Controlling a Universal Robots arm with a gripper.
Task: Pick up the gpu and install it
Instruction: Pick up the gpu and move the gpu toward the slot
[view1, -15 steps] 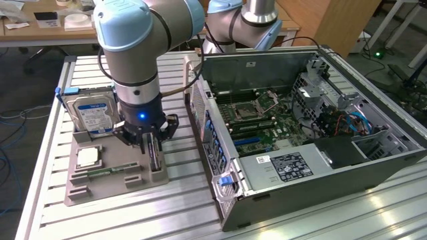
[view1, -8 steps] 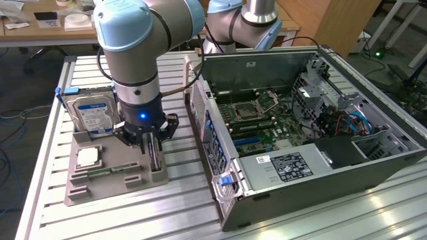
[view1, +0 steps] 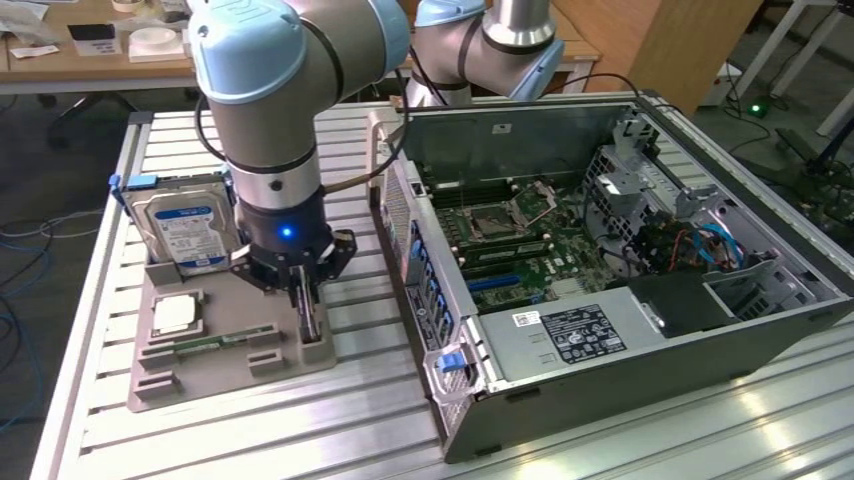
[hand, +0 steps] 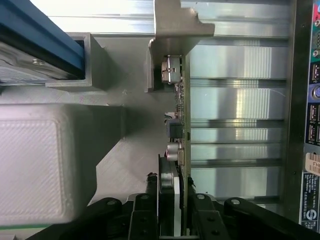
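1. Count: 1 gpu, 1 hard drive, 1 grey tray, 1 open computer case.
2. Surface: slatted aluminium bench. 1 wooden desk stands behind it.
3. The gpu stands on edge at the tray edge nearest the case. It is a thin board with a silver bracket.
4. The gripper straddles the gpu; whether it clamps cannot be told.

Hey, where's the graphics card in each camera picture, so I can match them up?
Exterior view: the graphics card stands on edge in the grey holder, right under the gripper, on the exterior view's left of the computer case.
Wrist view: the graphics card is seen edge-on, running from its metal bracket to the gripper.
Shared landmark: the grey holder beneath the card.
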